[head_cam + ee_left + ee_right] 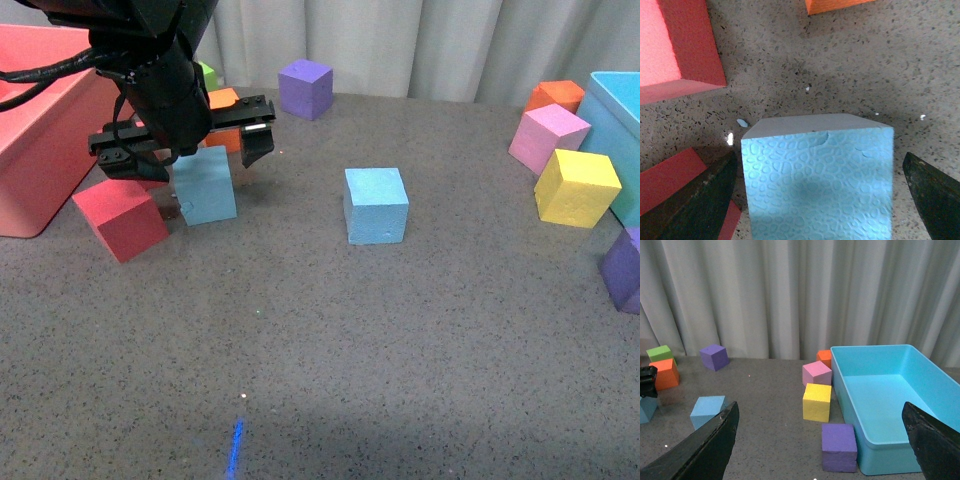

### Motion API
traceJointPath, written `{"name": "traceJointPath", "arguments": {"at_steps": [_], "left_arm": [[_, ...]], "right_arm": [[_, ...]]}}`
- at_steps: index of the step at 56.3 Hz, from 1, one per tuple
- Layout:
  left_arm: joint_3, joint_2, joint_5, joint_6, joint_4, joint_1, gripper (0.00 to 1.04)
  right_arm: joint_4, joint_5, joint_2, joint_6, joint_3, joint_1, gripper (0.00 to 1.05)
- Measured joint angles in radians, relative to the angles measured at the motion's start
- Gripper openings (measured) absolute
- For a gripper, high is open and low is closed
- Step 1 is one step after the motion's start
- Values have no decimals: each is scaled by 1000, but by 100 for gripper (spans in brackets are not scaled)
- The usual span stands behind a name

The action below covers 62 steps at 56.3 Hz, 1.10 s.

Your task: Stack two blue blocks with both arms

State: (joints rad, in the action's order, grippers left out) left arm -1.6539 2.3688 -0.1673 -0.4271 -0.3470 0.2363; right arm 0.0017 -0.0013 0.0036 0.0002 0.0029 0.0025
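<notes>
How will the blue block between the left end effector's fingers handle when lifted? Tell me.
Probably light and squashy: the blue block shows pebbled foam with a dented edge. Matte texture likely grips well. Flat faces suggest sliding, not rolling.

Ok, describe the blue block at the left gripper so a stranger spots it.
Start at the big red bin on the left. A red cube sits beside it, and the blue block stands next to that. Unlike the other blue block, standing alone, it sits between the left gripper's open fingers.
</notes>
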Motion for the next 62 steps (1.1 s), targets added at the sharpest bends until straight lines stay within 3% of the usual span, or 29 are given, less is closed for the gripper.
{"name": "traceJointPath", "arguments": {"at_steps": [4,11,17,33,48,62], "left_arm": [[-16,19,-13,3,-21,0,91],[-22,33,-18,6,-29,0,68],[-21,32,-23,6,-38,6,55],[43,-39,-20,3,-26,48,50],[70,-173,-61,-22,-46,170,48],[-71,-132,-84,-72,-148,291,48]], "right_arm": [[0,0,0,0,0,0,95],[0,0,0,0,0,0,95],[0,0,0,0,0,0,95],[0,0,0,0,0,0,95],[0,0,0,0,0,0,95],[0,0,0,0,0,0,95]]}}
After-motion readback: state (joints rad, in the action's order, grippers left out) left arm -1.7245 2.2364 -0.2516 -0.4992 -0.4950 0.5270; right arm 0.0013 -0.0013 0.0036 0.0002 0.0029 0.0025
